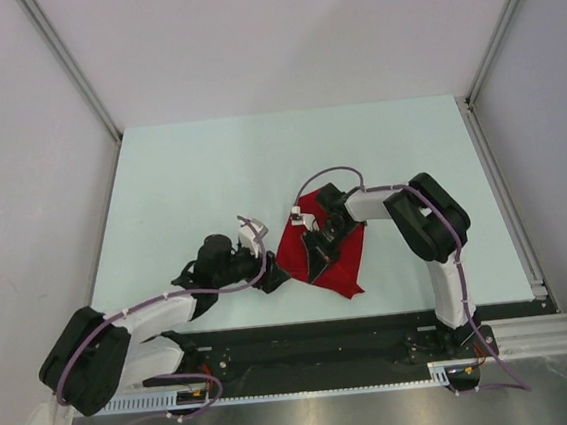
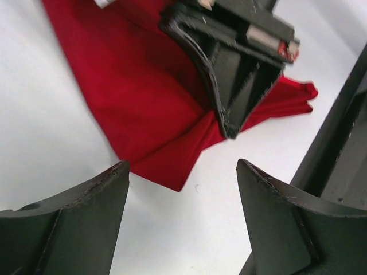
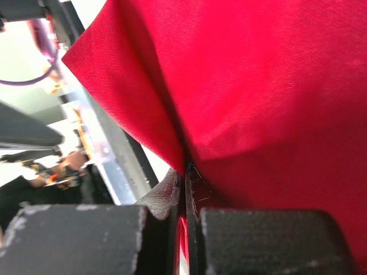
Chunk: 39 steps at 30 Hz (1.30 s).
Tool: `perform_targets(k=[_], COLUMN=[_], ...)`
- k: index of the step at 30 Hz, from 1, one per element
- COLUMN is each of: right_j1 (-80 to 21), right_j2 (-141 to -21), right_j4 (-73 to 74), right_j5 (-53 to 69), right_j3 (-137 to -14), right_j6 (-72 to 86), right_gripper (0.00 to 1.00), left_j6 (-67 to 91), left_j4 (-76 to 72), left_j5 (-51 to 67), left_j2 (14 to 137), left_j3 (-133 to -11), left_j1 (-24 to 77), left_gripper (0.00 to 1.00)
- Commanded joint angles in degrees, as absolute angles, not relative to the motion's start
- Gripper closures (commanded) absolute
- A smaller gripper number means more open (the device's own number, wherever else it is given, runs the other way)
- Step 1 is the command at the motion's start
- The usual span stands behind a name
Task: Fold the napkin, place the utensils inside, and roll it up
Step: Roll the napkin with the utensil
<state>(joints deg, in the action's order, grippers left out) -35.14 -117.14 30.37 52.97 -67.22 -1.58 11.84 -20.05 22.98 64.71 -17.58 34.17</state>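
Pinching a ridge of the bright red soft cloth napkin with the right tool, jaws pressed together on the fabric. Lying near the middle of the pale flat table, draped in a rumpled diamond rather than a neat fold. Over at the left tool: spread wide, gripping nothing, poised just beside the cloth's nearest corner without touching. No sign anywhere of the thin orange plastic utensils. Looks like early going, then: mid-fold at best, with squaring up the fold, laying the utensils inside and rolling it all left to do.
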Motion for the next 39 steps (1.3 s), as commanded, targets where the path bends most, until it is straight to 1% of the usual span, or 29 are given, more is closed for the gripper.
perform_targets(k=[1, 10, 17, 20, 26, 29, 32, 33, 35, 36, 38, 39], right_j1=[-34.02, -31.55, -29.97, -29.71, -29.62, -29.71, -29.62, -29.71, -29.71, -29.71, -29.71, -29.71], right_j2=[-120.58, -123.92, -125.07, -125.51, -126.47, -126.74, -126.91, -127.00, -127.00, -126.91, -126.39, -126.30], right_j4=[32.78, 35.59, 35.77, 36.04, 36.74, 37.09, 37.18, 37.18, 37.27, 37.27, 37.35, 37.27], right_j5=[56.69, 58.18, 59.24, 59.76, 60.03, 60.20, 60.29, 60.21, 60.21, 60.29, 60.12, 60.03], right_j3=[-69.52, -71.80, -72.16, -72.42, -72.86, -73.21, -73.48, -73.65, -73.65, -73.65, -73.48, -73.56], right_j6=[-3.17, -4.92, -5.01, -5.18, -5.62, -5.71, -5.71, -5.71, -5.71, -5.71, -5.71, -5.71], right_gripper=[1.00, 1.00, 1.00, 1.00, 1.00, 1.00, 1.00, 1.00, 1.00, 1.00, 1.00, 1.00], left_j6=[7.47, 5.98, 5.36, 5.19, 5.10, 5.10, 5.27, 5.36, 5.45, 5.54, 5.89, 5.98], left_j4=[-22.06, -21.45, -19.60, -19.69, -19.25, -20.30, -20.92, -21.00, -20.48, -20.30, -19.08, -18.64], left_j5=[27.60, 23.55, 23.03, 22.06, 21.01, 20.48, 20.65, 20.74, 20.57, 20.22, 18.99, 18.72], left_j2=[68.11, 72.15, 76.11, 76.99, 79.54, 79.63, 79.80, 80.24, 80.77, 81.29, 81.82, 82.09], left_j3=[-20.30, -22.58, -24.96, -25.31, -26.98, -26.81, -26.80, -26.89, -27.33, -27.68, -28.12, -28.73], left_j1=[35.94, 37.09, 37.18, 37.18, 37.18, 37.18, 37.26, 37.27, 37.18, 37.18, 37.18, 37.18], left_gripper=[0.20, 0.19, 0.21, 0.24, 0.38, 0.39, 0.44, 0.48, 0.54, 0.60, 0.68, 0.75])
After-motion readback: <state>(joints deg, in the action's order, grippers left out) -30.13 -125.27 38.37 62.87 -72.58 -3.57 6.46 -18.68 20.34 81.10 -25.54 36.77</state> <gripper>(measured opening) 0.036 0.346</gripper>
